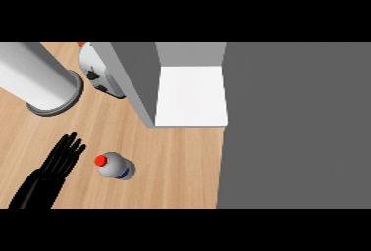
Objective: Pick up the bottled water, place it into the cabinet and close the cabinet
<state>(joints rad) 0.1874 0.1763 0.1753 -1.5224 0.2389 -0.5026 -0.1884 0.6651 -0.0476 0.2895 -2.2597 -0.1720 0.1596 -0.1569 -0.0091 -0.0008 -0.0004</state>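
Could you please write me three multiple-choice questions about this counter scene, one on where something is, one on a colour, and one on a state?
1. Where does the water bottle stand relative to the left hand?
A. just to its right on the wooden counter
B. inside the cabinet
C. held in it

2. What colour is the bottle's cap?
A. blue
B. red
C. white

3. What state is the left hand in?
A. curled round the bottle
B. open, fingers straight
C. shut in a fist

Answers: 1 A, counter shows between bottle and hand. 2 B, the top is red. 3 B, the fingers lie spread and hold nothing.
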